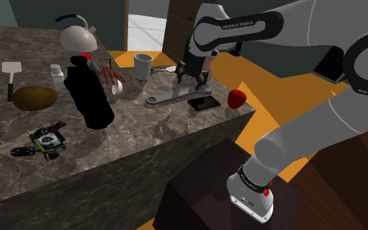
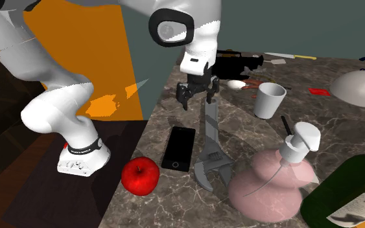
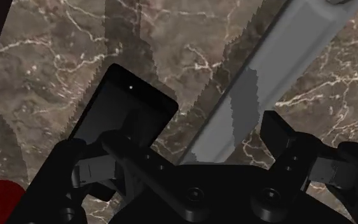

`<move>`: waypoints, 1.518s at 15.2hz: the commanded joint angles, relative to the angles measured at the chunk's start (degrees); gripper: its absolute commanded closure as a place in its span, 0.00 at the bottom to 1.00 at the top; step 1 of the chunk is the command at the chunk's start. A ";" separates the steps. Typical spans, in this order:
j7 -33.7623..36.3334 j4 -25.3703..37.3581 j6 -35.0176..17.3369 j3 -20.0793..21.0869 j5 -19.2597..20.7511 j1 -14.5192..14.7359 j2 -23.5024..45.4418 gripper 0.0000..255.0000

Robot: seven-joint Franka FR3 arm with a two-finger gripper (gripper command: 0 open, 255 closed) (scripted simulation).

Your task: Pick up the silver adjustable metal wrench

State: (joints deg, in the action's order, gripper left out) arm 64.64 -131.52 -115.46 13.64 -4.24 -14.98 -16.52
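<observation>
Widely spread fingers (image 3: 278, 132) straddle wrench (image 3: 279, 57) handle, clasping nothing.

one wrench (image 2: 211, 137), one phone (image 2: 178, 148), one apple (image 2: 140, 175), one cup (image 2: 268, 99), one kettle (image 1: 78, 38)

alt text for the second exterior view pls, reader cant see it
A white robot arm's black gripper, fingers apart, hangs over the handle end of a grey adjustable wrench on a dark marble counter. A black phone lies beside the wrench, a red apple near the counter's corner.
</observation>
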 commanded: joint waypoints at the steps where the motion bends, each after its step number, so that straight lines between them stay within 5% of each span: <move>1: 7.14 1.59 -2.78 0.91 1.31 -1.61 4.06 0.00; 6: 21.72 4.72 -7.72 0.92 5.10 -4.77 11.98 0.00; 15: 22.59 1.71 -13.53 1.00 6.10 -4.71 14.90 0.00; 16: 22.66 1.61 -13.64 1.03 6.11 -4.68 14.91 1.00; 23: 22.69 1.50 -13.70 1.05 6.10 -4.67 14.86 1.00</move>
State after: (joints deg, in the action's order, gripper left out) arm 87.36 -129.95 -129.12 14.67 1.84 -19.66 -1.74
